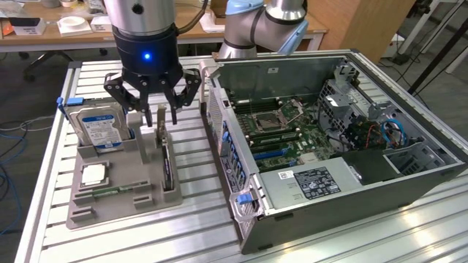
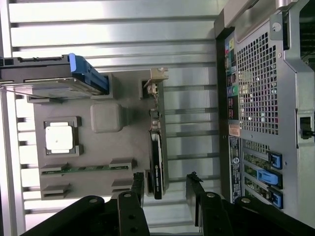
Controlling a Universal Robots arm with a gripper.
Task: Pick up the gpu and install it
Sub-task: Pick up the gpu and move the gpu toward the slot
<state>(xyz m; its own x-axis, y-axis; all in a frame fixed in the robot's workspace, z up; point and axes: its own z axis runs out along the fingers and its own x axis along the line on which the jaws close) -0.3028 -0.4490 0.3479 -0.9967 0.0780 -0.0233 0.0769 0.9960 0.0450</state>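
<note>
My pincer [image 1: 161,121] hangs released with the gpu [image 1: 167,164] standing on edge just below it, so I should centre squarely astride its thin top edge before clenching.

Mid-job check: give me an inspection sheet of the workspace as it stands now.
Surface: slatted metal table, grey parts tray on it.
Job's things: gpu standing on edge in the tray; computer case open beside the tray.
Clutter: hard drive, processor chip, memory stick, all in the tray.
Grippers: gripper over the gpu, jaws open, holding nothing.
Cables: blue cables inside the case; loose cables on the floor at the exterior view's left.
Surroundings: wooden desk behind.
</note>
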